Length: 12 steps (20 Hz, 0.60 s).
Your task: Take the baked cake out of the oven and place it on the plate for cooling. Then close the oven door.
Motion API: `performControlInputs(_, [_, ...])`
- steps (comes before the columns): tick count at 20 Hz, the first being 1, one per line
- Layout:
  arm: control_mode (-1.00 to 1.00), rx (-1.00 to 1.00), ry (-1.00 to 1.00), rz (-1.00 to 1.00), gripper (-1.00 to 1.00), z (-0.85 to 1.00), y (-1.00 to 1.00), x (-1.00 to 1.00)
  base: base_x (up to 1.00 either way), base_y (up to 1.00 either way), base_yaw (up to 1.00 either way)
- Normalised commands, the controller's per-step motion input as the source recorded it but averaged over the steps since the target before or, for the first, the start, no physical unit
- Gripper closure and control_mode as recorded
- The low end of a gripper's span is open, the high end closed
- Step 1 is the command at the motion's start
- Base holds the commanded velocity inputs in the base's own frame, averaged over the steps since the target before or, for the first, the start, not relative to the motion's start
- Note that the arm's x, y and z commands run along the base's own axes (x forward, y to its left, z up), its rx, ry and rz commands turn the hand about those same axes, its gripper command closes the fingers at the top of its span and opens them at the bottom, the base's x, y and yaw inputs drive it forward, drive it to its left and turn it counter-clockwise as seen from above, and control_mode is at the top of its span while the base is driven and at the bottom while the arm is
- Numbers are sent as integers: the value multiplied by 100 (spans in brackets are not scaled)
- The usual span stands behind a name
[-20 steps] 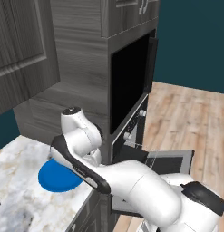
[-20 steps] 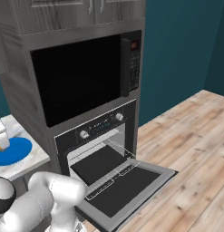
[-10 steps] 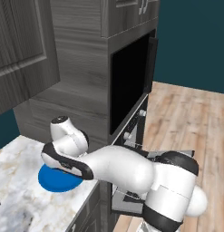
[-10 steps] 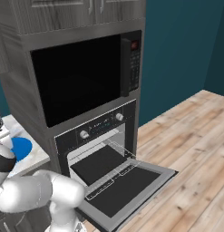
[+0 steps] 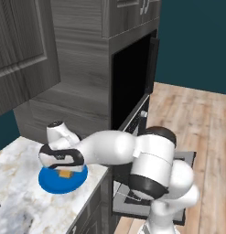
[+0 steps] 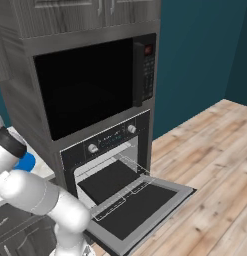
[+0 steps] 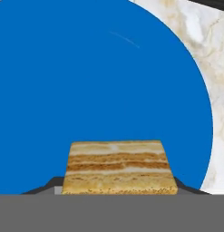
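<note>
The baked cake (image 7: 118,165), a small layered orange-brown square, sits between my gripper's (image 7: 118,189) two dark fingertips (image 7: 50,185), which are shut on it. The round blue plate (image 7: 86,81) lies right under it. From the left base view the cake (image 5: 65,173) is low over the middle of the plate (image 5: 50,183) on the marble counter, with the gripper (image 5: 64,170) reaching down on it. I cannot tell whether the cake touches the plate. The oven (image 6: 111,140) stands with its door (image 6: 145,207) dropped open and flat.
A built-in microwave with a closed black front fills the cabinet above the oven. The marble counter (image 5: 18,201) runs left of the oven column. My white arm (image 5: 146,160) stretches across in front of the open oven door (image 5: 185,160). Wooden floor (image 6: 215,150) lies to the right.
The arm has swung further left and the hand has come down over the plate, bringing the cake to its middle. The oven door has stayed open.
</note>
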Motion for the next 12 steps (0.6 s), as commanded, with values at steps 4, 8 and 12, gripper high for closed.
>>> performControlInputs(4, [-100, -4, 3, 2, 100, -27, 26, 16, 0, 0, 0])
performControlInputs(8, [-100, -2, 0, 0, -100, -2, 7, 0, 0, 0, 0])
performControlInputs(12, [-100, 0, 0, 0, -100, 0, 0, -1, 0, 0, 0])
